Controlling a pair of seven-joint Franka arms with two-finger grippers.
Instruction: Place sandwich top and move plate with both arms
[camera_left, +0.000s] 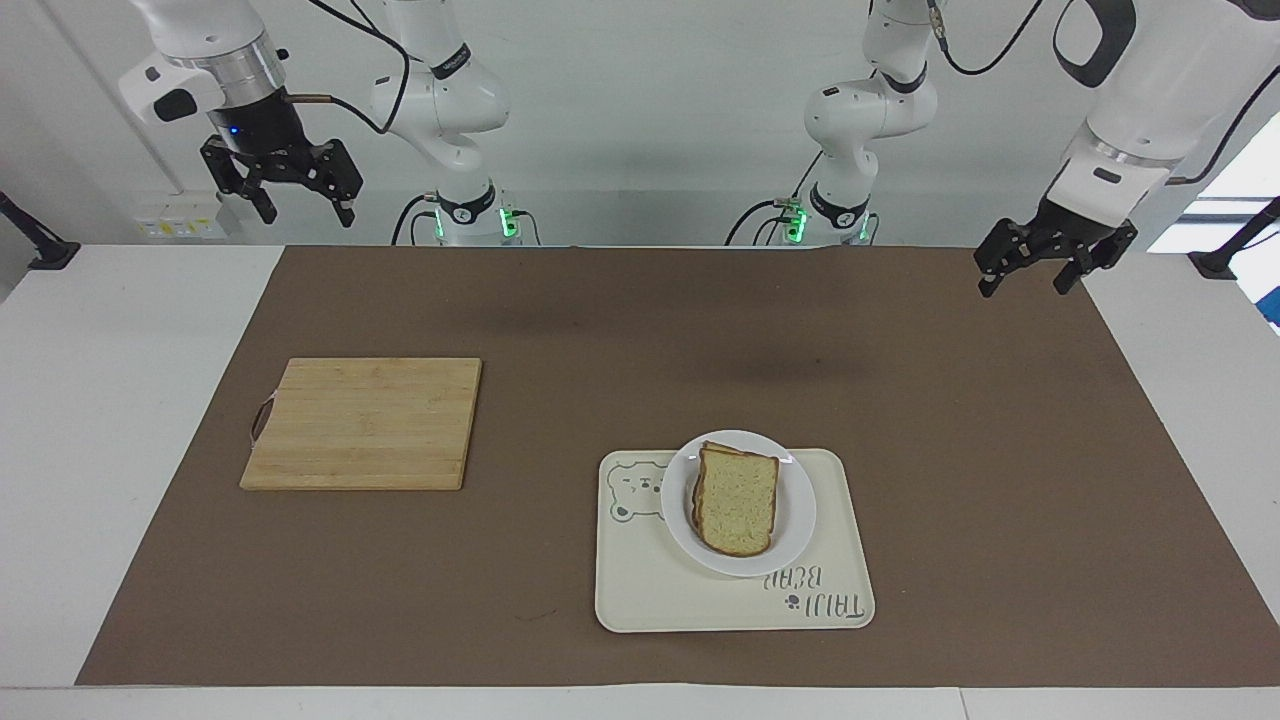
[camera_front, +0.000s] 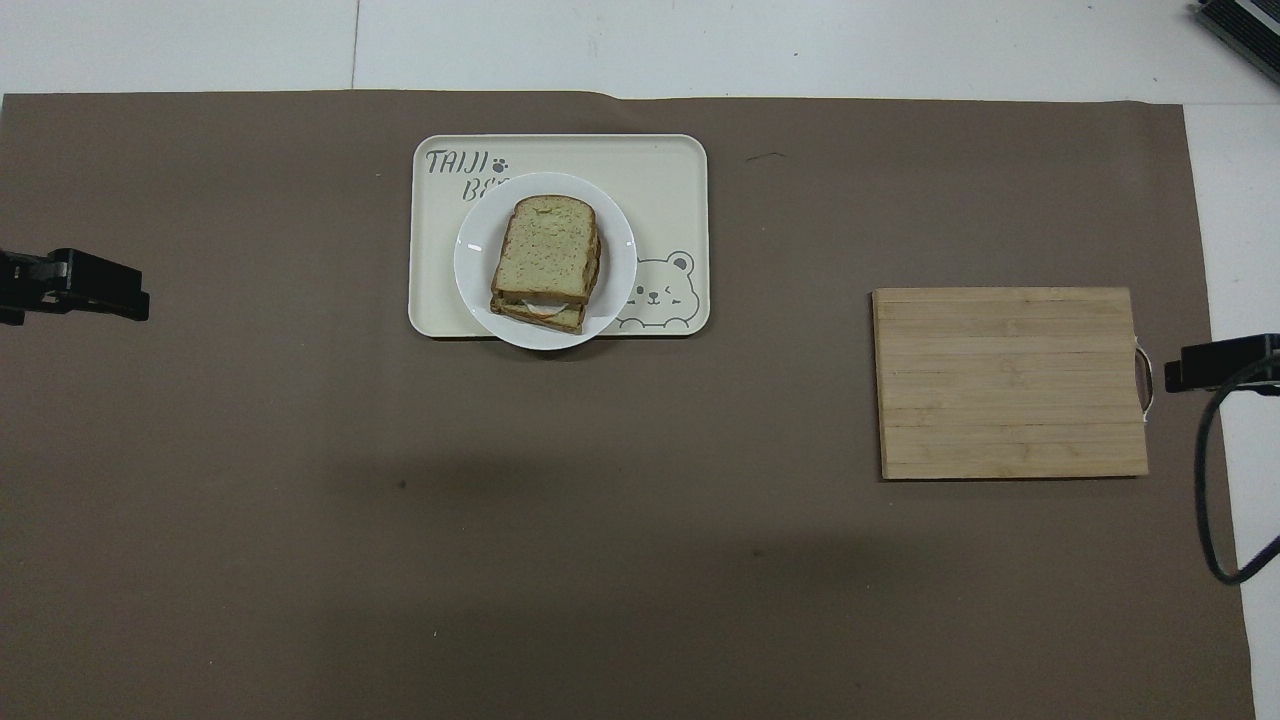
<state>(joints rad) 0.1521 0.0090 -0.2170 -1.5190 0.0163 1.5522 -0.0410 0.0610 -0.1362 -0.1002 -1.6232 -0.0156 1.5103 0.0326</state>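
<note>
The sandwich top (camera_left: 737, 499) lies flat on a stacked sandwich, a little below the middle of the facing view. In the overhead view a strip of white and orange filling shows under its lower edge, above a bottom slice (camera_front: 535, 315).

The sandwich sits on the plate (camera_left: 799, 516), and the plate rests on a cream tray (camera_left: 700, 600) with a bear drawing and lettering. The plate overhangs the tray's edge on the robots' side, seen at the upper rim of the tray in the facing view and at its lower rim in the overhead view. The tray lies on a brown mat (camera_left: 620, 330) that covers most of the white table (camera_left: 100, 400).

A wooden cutting board (camera_left: 364, 423) with a small handle lies flat at middle left of the facing view, well apart from the tray, toward the right arm's end of the table.

The left gripper (camera_left: 1033, 276) hangs in the air at the upper right of the facing view, over the mat's corner, pointing down with its jaws wide and nothing between them. The right gripper (camera_left: 306, 212) hangs at the upper left of that view, over the table's edge by the wall, jaws spread wide and holding nothing. Both are well apart from the plate.
</note>
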